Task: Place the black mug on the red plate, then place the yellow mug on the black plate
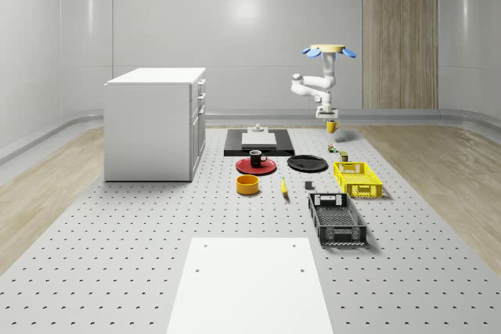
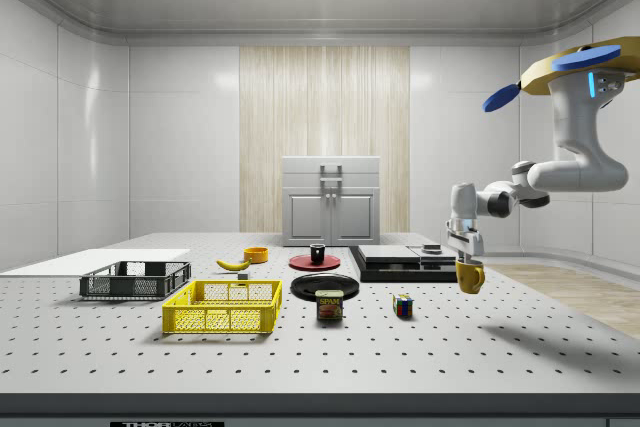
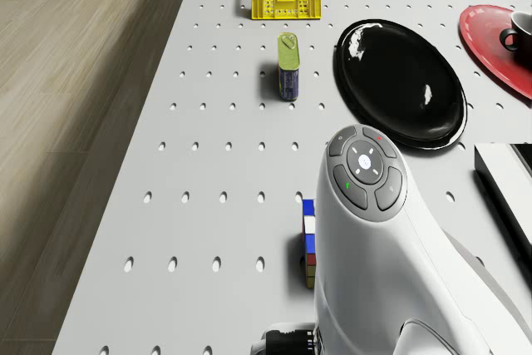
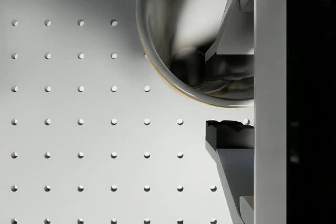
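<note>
The yellow mug (image 1: 332, 126) hangs in the air above the table, with my gripper (image 1: 330, 119) shut on its rim. In the side view the yellow mug (image 2: 469, 275) is right of the black plate (image 2: 325, 286) and clear of it. The wrist view looks into the mug (image 4: 178, 30), with one finger (image 4: 231, 140) outside the wall. The black mug (image 1: 256, 157) stands upright on the red plate (image 1: 256, 167), beside the black plate (image 1: 307, 163). The drone (image 1: 333, 51) hovers high over the table's far right part.
A Rubik's cube (image 3: 308, 239) and a tin can (image 3: 288, 66) lie below the arm. A yellow crate (image 1: 358, 178) and a black crate (image 1: 337, 219) stand at the right. Orange bowl (image 1: 247, 184), banana (image 1: 283, 186), white cabinet (image 1: 153, 123) and a black slab (image 1: 258, 141) lie further left.
</note>
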Robot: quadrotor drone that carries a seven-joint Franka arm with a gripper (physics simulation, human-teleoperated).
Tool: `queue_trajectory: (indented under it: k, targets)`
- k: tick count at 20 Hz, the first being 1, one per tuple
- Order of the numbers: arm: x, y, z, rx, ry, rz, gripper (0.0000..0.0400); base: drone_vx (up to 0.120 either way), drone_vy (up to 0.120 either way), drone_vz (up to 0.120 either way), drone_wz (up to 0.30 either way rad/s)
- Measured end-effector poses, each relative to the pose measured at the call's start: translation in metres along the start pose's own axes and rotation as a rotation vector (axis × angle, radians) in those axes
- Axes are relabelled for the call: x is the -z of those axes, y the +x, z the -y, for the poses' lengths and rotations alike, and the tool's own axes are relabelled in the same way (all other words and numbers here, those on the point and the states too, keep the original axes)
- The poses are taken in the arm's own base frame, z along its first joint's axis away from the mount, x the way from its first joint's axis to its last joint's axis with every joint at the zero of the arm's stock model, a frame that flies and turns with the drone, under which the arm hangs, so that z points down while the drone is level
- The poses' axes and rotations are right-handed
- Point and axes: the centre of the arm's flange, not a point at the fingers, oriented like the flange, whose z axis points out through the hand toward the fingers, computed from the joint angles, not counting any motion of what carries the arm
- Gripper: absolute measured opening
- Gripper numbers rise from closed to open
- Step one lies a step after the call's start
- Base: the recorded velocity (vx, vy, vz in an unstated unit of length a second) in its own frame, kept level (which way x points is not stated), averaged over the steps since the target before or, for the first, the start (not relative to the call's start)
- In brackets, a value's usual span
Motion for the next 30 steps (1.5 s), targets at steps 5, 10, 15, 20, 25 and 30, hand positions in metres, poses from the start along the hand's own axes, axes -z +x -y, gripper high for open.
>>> queue_trajectory:
  k: [5, 10, 15, 20, 25, 30]
  targets:
    - [0.0016, 0.0, 0.0, 0.0, 0.0, 0.0, 0.011, 0.12, -0.12, 0.0, 0.0]
    - [0.0021, 0.0, 0.0, 0.0, 0.0, 0.0, 0.011, 0.12, -0.12, 0.0, 0.0]
    - [0.0023, 0.0, 0.0, 0.0, 0.0, 0.0, 0.011, 0.12, -0.12, 0.0, 0.0]
    - [0.0023, 0.0, 0.0, 0.0, 0.0, 0.0, 0.011, 0.12, -0.12, 0.0, 0.0]
    - [0.0023, 0.0, 0.0, 0.0, 0.0, 0.0, 0.011, 0.12, -0.12, 0.0, 0.0]
    - [0.0023, 0.0, 0.0, 0.0, 0.0, 0.0, 0.011, 0.12, -0.12, 0.0, 0.0]
